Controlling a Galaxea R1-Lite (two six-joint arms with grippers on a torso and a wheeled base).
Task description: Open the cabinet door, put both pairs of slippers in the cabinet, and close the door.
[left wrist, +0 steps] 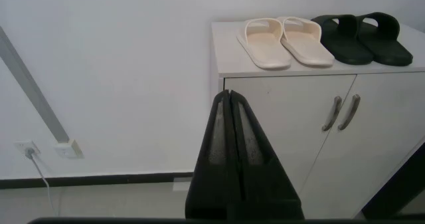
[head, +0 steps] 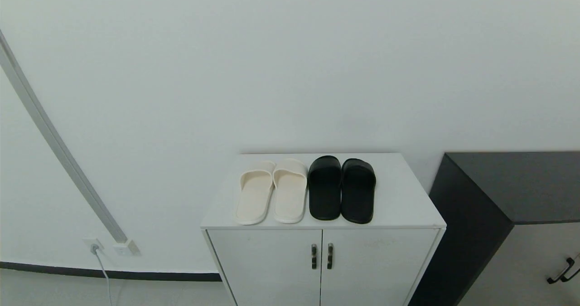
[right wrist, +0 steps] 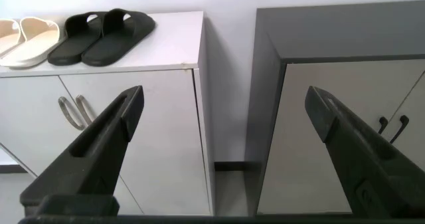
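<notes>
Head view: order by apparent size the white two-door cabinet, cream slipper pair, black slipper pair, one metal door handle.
1. White two-door cabinet.
2. Cream slipper pair and black slipper pair: about equal, not ranked.
3. Left metal door handle.

Bright, even light, with faint shadow beside the white cabinet (head: 403,206).

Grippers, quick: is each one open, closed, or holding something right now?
Left gripper: closed, holding nothing.
Right gripper: open, holding nothing.
</notes>
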